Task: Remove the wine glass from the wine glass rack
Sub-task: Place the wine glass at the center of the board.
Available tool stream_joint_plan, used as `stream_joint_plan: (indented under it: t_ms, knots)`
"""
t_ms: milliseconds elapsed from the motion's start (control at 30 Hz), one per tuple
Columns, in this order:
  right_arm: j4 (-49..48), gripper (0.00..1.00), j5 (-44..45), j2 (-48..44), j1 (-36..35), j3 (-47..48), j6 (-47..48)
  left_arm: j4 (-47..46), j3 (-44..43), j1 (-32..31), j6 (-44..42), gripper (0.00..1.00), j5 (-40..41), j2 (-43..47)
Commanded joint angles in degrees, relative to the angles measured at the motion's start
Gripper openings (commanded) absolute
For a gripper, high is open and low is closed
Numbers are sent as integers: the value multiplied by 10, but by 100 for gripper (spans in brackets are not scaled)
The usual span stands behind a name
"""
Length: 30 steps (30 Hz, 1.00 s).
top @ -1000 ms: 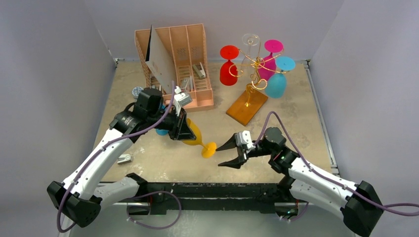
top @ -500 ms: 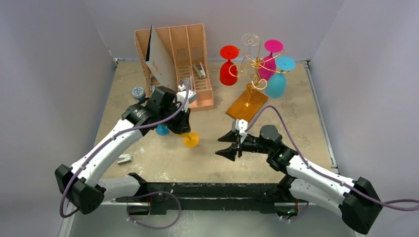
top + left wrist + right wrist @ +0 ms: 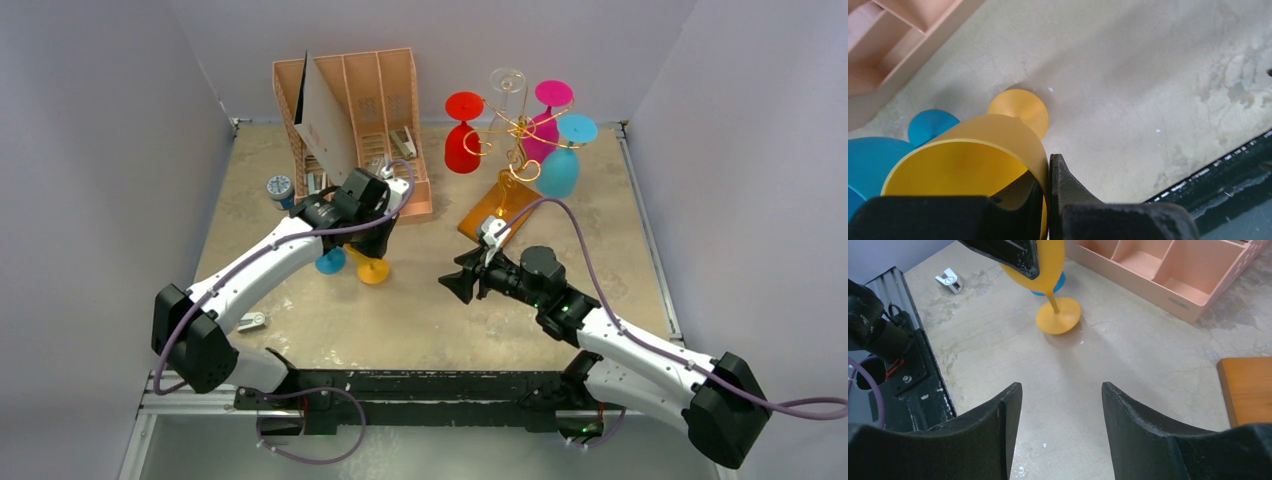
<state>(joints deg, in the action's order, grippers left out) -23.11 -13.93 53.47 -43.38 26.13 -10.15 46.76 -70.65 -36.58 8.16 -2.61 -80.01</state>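
Beige tabletop (image 3: 440, 330) w/ wine glass rack (image 3: 512, 200), lilac walls (image 3: 100, 150) 3 sides.

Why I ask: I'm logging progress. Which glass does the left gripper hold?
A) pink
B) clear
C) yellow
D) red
C: the left gripper clamps the wall of the yellow glass, one finger inside the bowl and one outside.

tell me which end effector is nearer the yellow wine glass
Left. The left end effector is shut on the rim of the yellow wine glass; the right end effector is open and apart from it.
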Motion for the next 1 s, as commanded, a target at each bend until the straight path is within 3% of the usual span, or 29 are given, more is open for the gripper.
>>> stream_joint_plan:
  t_ms: [0,433,967]
  knots:
    - [-8,63,26,-26,1,13,-7,-51,-33,-1,-16,0,49,-14]
    - [1,67,34,-56,1,8,-1,-29,-83,1,-31,0,74,-90]
    - [-25,69,41,-20,1,17,-32,-49,-80,28,-15,0,94,-99]
